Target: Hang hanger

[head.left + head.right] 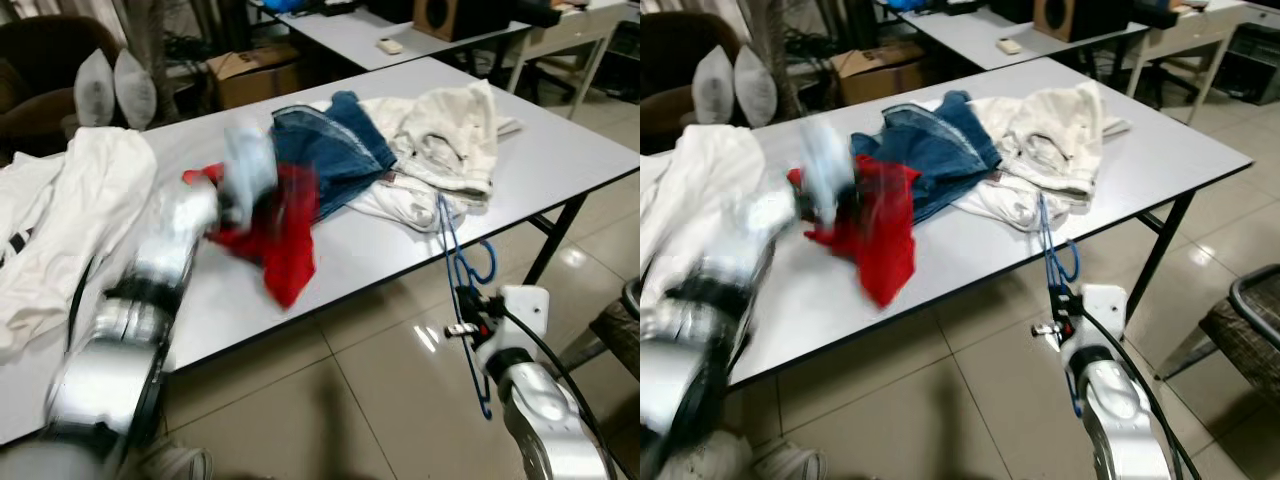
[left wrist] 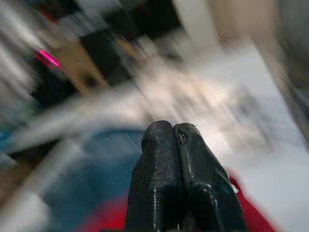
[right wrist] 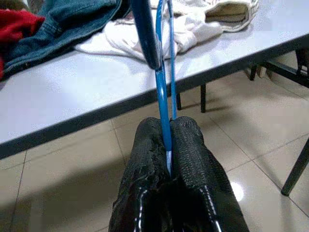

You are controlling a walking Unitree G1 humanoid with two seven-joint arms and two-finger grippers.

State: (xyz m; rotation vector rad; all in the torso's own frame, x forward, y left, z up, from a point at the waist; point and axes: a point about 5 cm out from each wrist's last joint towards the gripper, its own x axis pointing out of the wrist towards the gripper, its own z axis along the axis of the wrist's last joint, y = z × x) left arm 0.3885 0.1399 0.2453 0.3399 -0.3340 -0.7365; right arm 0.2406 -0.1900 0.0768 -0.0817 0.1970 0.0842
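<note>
- One thin blue wire hanger [image 1: 462, 262] is seen below the near edge of the long white table [image 1: 560, 150], its upper end reaching up in front of the clothes pile.
- The hanger is clamped in the right gripper [image 3: 168, 126], whose two black fingers are closed tight on the blue wire; in the right wrist view the wire runs straight up from between the fingertips, past the table edge.
- The right gripper is held low, over the beige tiled floor [image 1: 380, 390], just off the table's near side.
- The left gripper [image 2: 173, 128] is raised over the table, heavily blurred in the head views; its two fingers are pressed together, and whether anything is held between them cannot be made out.
- One red garment [image 1: 285, 240] is seen over the table in contact with the left gripper, moving with it.
- One blue denim garment [image 1: 335, 150] lies behind the red one, partly hidden by it.
- One cream-white garment [image 1: 450, 135] is bunched to the right of the denim, with more white fabric spread under it.
- One further white garment [image 1: 70, 210] is draped across the table's left end.
- Two grey cushions [image 1: 115, 88] are propped side by side behind the table.
- One brown cardboard box [image 1: 255, 70] is seen behind the table, beside a second white table [image 1: 350, 35].
</note>
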